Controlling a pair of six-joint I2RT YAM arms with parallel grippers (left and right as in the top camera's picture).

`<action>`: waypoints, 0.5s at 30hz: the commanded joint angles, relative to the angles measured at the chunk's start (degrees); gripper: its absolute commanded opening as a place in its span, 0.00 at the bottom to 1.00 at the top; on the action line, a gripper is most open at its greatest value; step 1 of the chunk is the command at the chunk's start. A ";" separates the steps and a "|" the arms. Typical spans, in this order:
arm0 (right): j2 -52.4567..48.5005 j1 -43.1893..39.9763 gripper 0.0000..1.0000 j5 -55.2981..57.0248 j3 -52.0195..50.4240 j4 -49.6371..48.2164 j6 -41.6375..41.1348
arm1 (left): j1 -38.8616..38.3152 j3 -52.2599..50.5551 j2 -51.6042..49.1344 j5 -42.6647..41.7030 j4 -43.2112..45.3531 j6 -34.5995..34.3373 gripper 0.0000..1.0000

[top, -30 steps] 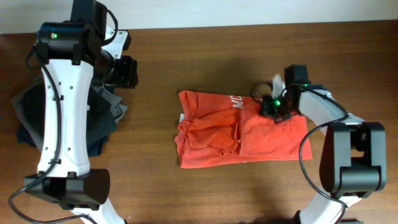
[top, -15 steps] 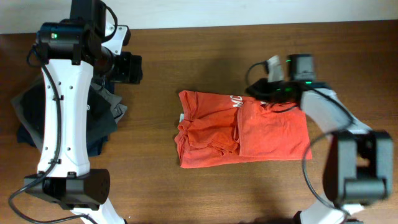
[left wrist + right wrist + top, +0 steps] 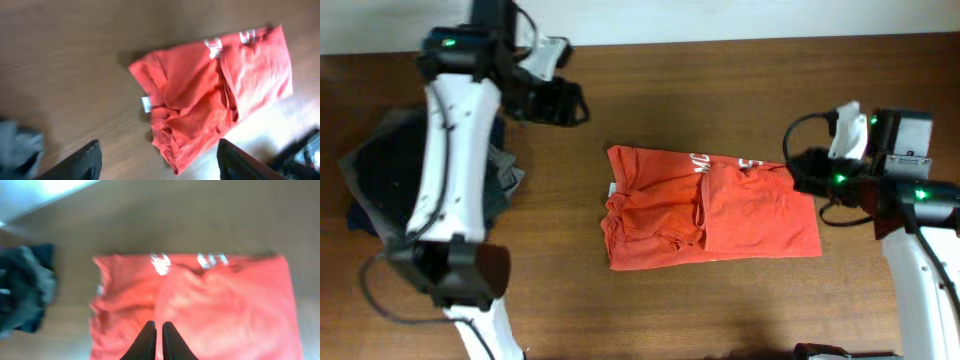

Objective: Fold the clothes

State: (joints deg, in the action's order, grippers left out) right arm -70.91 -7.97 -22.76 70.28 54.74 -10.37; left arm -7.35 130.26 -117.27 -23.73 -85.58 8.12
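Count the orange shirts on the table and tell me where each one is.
1. The shirt lies partly folded, central on the table. The dark pile at the left may hide more.

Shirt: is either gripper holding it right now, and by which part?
Neither holds the shirt. The left gripper is open with nothing between its fingers; the right gripper is shut, empty, clear above the cloth.

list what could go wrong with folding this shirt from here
1. The shirt is bunched and wrinkled on its left half, so folding over that would likely trap creases.
2. The right gripper is shut near the shirt's right edge. Lowered like that, it may push the cloth instead of pinching it.
3. The left arm spans the dark pile and could snag it.
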 commanded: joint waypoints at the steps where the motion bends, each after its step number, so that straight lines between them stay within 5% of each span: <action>1: -0.92 0.35 0.15 6.78 -0.07 4.55 -0.20 | -2.84 -0.15 -6.93 -3.72 -2.51 4.33 0.79; 3: -0.42 0.35 0.30 6.75 -0.07 5.57 1.57 | -3.04 -0.15 -11.02 -3.69 -4.44 1.09 0.99; 8: 0.87 0.35 0.39 6.97 0.20 9.07 6.16 | -2.71 -0.15 -20.44 -8.41 -5.68 -2.47 0.99; 15: 0.81 0.35 0.41 7.37 0.20 12.52 8.50 | -3.15 -2.32 -26.29 -10.47 -5.70 1.49 0.99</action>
State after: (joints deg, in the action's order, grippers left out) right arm -71.18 -7.84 -16.67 70.17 67.11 -4.23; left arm -10.22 129.47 -143.09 -31.38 -91.85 7.38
